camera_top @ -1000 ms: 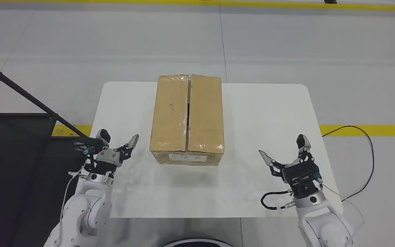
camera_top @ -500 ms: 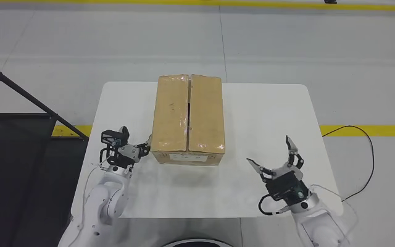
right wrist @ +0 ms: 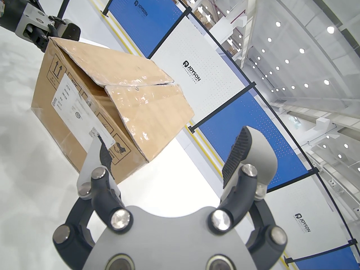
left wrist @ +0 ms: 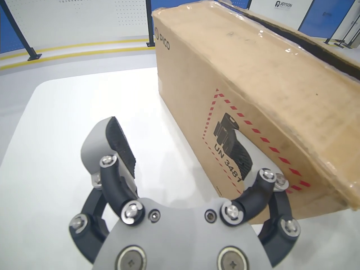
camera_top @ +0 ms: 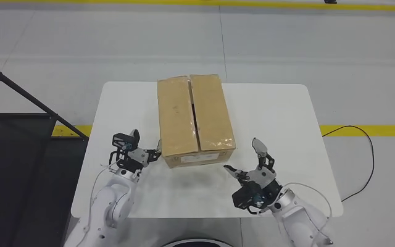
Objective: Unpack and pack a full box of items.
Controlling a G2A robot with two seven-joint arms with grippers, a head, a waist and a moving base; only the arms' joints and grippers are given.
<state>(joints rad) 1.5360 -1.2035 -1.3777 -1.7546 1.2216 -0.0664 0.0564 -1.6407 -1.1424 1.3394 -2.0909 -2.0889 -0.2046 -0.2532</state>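
A brown cardboard box, flaps closed along a taped centre seam, lies on the white table, turned a little off square. My left gripper is open at the box's near left corner. In the left wrist view one fingertip rests against the box's long side; the left gripper holds nothing. My right gripper is open, close in front of the near right corner and apart from it. In the right wrist view the right gripper faces the box's labelled end.
Bare table top lies on both sides of the box and along the front edge. A black panel and a slanted black pole stand off the table's left side. A black cable runs on the floor at the right.
The left gripper moved in against the box's near left corner, and the box's near end swung to the right. The right gripper came inward and turned toward the box's near right corner.
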